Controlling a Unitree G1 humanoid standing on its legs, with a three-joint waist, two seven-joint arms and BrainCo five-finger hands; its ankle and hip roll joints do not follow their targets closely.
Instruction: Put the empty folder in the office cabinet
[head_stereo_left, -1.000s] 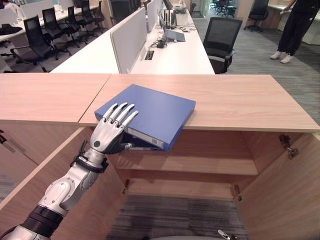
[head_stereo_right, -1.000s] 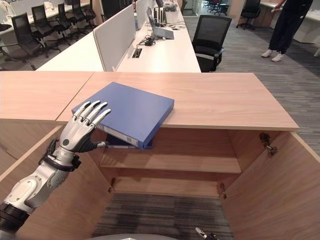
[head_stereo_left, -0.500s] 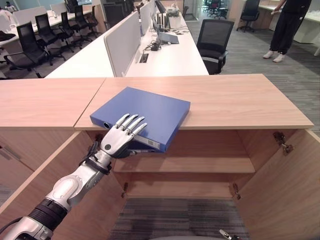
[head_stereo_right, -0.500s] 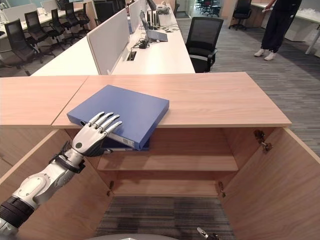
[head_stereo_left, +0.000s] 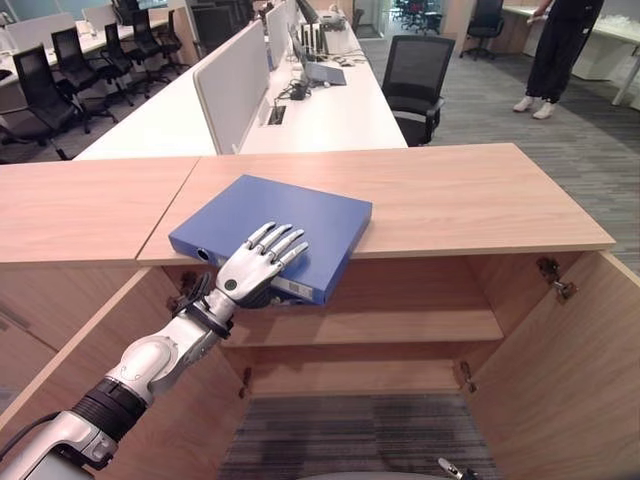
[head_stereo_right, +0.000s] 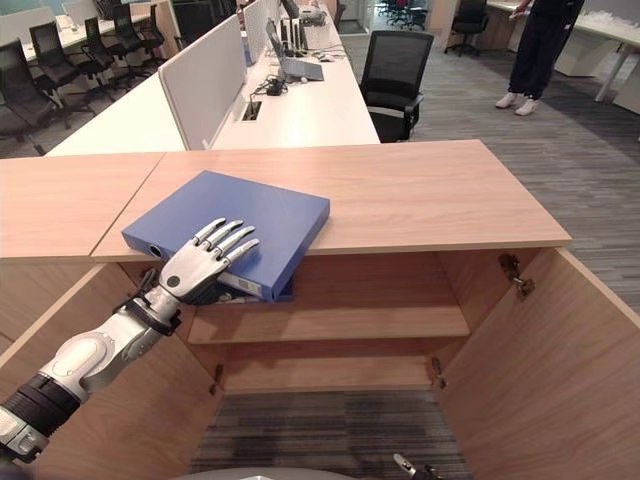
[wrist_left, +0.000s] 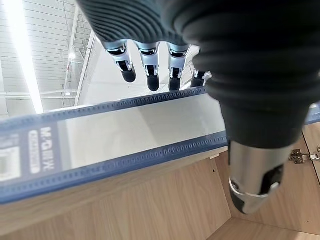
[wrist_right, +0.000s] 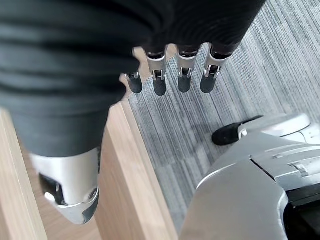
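Left hand (head_stereo_left: 262, 265) is open around folder (head_stereo_left: 285, 215) overhanging cabinet top (head_stereo_left: 470, 195), open shelf (head_stereo_left: 400, 325) below.

Blue folder (head_stereo_left: 272, 229) atop wooden cabinet (head_stereo_left: 470, 195)

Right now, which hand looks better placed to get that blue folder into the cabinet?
The left hand: its fingers lie on the folder, thumb under its overhanging edge. The right hand hangs over the floor.

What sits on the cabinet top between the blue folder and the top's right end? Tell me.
Nothing: from the blue folder to the right end, the cabinet top is bare wood, seen in both eye views.
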